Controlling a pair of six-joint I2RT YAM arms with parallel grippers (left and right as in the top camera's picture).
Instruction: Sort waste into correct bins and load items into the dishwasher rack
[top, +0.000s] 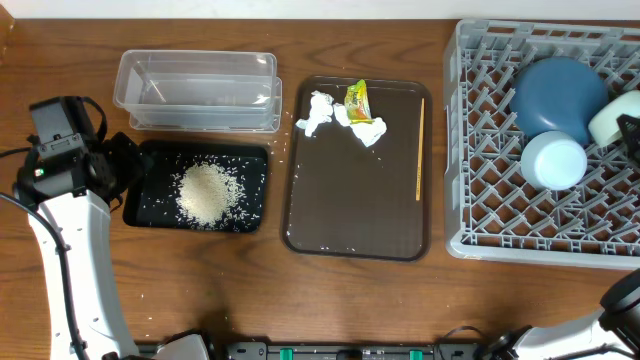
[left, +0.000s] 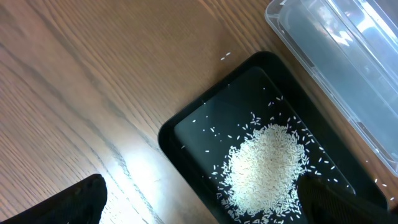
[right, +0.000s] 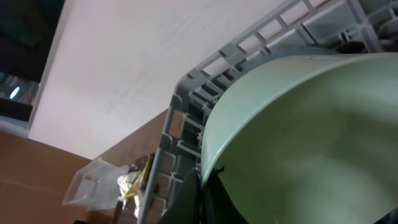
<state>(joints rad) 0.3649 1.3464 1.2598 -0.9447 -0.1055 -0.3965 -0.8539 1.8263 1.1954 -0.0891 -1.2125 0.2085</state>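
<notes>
rice (top: 207, 192) heaped in black tray (top: 255, 160); left gripper (left: 202, 190) over its end, jaws spread wide. right gripper (top: 632, 135), jaws closed on rim of mint-green bowl (right: 298, 137) in rack (top: 480, 150).

Rice (top: 207, 193) heaped in black tray (top: 200, 148); blue dish (top: 560, 92), mint-green bowl (right: 311, 137) in rack (top: 490, 205)

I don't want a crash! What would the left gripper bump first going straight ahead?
Probably the rice pile in the black tray; the left gripper aims there, depth unclear.
</notes>
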